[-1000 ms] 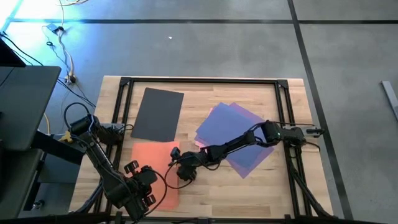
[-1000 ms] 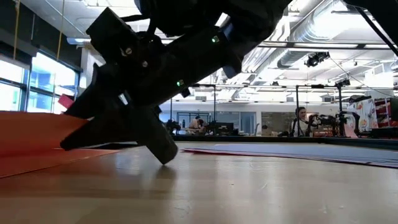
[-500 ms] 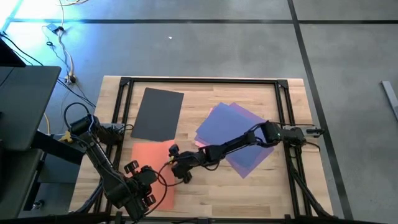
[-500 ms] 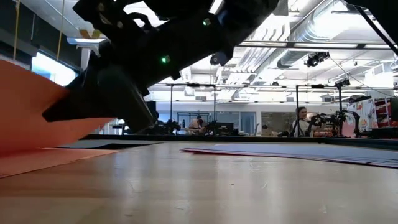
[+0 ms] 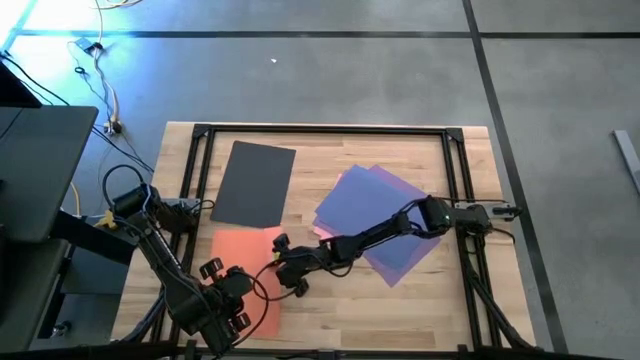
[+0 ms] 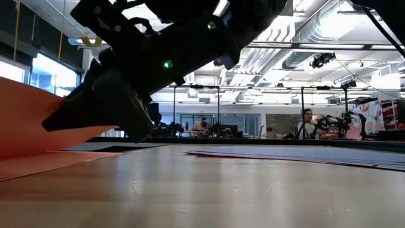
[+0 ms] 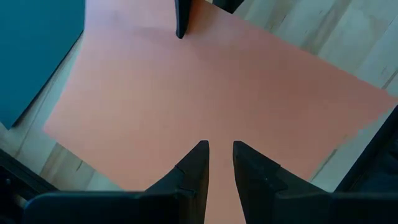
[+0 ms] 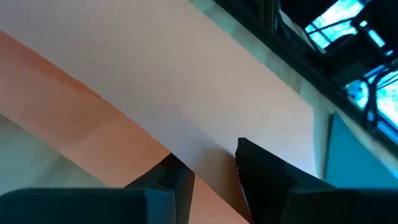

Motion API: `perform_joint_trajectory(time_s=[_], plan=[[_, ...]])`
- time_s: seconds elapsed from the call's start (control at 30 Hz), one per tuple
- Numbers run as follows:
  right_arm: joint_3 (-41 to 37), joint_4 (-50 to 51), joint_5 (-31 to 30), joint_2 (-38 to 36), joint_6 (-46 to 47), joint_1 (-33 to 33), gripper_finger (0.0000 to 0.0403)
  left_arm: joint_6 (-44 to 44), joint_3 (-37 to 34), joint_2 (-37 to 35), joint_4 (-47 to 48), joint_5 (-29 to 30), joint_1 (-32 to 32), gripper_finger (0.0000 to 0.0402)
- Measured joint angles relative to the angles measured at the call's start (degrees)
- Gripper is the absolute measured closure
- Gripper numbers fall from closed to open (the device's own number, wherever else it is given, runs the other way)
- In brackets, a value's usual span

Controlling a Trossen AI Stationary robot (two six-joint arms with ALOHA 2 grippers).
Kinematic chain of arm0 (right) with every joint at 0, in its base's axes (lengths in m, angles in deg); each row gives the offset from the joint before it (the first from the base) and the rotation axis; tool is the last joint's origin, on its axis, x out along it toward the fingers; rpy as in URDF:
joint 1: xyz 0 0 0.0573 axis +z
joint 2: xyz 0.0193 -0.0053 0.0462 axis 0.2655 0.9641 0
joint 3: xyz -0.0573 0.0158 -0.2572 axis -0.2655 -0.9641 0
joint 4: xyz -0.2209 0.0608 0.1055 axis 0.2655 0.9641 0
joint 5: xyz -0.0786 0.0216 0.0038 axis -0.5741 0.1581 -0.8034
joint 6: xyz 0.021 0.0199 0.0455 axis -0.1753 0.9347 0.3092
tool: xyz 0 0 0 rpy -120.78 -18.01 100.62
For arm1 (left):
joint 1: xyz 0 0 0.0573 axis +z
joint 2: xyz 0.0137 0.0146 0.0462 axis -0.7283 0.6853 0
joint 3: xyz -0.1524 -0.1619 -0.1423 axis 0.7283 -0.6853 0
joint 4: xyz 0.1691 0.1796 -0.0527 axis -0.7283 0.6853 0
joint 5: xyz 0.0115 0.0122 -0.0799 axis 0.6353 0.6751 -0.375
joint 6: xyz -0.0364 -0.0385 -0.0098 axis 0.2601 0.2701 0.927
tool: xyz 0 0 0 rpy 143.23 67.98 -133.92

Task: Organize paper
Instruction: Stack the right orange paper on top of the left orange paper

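The left gripper (image 5: 222, 300) hovers well above the orange sheet (image 5: 243, 250), fingers nearly together, gripping nothing; the right gripper (image 5: 283, 268) pinches that sheet's right edge, which lifts off the table (image 5: 400, 305) between its fingers; dark grey sheet (image 5: 253, 183) behind, blue sheet (image 5: 365, 205) right. Step in hand looks like lifting orange; next, carrying it to a stack.

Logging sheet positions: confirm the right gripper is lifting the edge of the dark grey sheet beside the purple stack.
Wrong sheet. In the high view the right gripper is at the orange sheet's edge, which the low view shows raised; the dark grey sheet lies flat, untouched.
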Motion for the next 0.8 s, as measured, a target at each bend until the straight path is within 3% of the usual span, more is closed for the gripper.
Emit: perform_joint_trajectory(time_s=[0.43,0.8], plan=[[0.0,-3.9,-0.1,0.0,5.1,0.0,0.0302,0.0,0.0,0.0,0.0,0.3,0.0,0.0349],[0.0,-5.7,-1.4,1.3,2.5,0.1,0.028,0.0,0.0,0.0,0.0,0.4,0.0,0.0349]])
